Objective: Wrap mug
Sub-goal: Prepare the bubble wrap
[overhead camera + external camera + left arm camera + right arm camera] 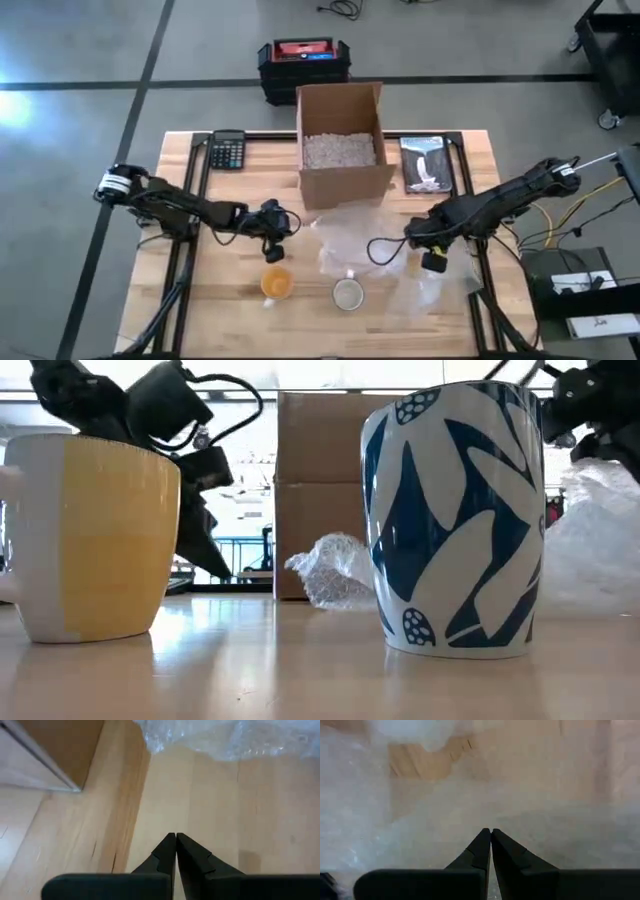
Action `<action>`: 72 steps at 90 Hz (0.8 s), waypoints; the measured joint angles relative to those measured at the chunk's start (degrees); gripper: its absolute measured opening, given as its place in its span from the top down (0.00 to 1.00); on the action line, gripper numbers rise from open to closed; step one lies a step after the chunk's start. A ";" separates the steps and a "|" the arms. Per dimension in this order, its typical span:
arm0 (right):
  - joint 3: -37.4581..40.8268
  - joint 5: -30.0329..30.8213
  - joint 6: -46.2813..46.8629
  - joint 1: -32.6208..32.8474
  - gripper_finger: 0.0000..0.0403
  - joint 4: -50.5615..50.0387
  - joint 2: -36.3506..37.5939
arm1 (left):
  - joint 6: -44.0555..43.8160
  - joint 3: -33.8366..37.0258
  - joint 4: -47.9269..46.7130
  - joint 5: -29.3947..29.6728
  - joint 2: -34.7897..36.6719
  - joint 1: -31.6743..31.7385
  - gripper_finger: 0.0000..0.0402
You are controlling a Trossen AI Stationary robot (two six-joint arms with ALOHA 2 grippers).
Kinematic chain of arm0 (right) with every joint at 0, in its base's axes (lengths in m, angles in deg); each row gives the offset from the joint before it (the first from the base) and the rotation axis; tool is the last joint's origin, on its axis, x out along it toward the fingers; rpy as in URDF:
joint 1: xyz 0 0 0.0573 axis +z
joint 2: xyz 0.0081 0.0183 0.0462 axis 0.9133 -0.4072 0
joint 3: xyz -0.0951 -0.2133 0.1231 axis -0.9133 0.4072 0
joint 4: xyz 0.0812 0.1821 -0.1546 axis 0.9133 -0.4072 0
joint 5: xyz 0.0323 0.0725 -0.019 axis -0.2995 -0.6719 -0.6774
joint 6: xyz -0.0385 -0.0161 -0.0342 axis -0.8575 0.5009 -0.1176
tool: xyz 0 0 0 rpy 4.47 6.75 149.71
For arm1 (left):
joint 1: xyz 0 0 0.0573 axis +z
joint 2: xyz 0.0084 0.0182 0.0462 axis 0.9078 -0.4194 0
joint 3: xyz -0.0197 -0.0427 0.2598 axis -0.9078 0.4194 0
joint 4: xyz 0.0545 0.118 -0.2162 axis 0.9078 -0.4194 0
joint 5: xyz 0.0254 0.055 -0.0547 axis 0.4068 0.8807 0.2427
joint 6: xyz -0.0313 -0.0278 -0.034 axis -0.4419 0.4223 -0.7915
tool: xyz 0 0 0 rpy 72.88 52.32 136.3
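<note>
Wooden table (180,300): blue-patterned mug (348,294) between closed, empty grippers; left gripper (283,226) up-left, right gripper (413,238) up-right over bubble wrap (350,245); yellow mug (276,284) beside.

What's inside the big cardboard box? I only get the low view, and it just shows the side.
Observer: White packing peanuts lie in the cardboard box, seen from above.
Operator: Are the grippers open?
Observer: No. The wrist views show the left gripper and the right gripper both shut.
Operator: Where's the right one?
Observer: Over the bubble wrap, to the right of the blue-patterned mug in the high view.
</note>
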 joint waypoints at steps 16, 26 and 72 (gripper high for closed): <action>-1.45 5.49 -3.33 -0.55 0.99 12.66 0.08 | -0.16 0.07 0.41 0.64 4.03 0.00 1.00; -1.64 6.87 -10.14 -0.53 0.97 21.77 0.08 | -0.16 0.07 0.29 0.62 6.23 -0.02 1.00; -2.59 0.85 -23.79 4.72 0.53 29.85 -17.32 | -0.20 0.09 -0.94 0.51 8.67 -0.59 1.00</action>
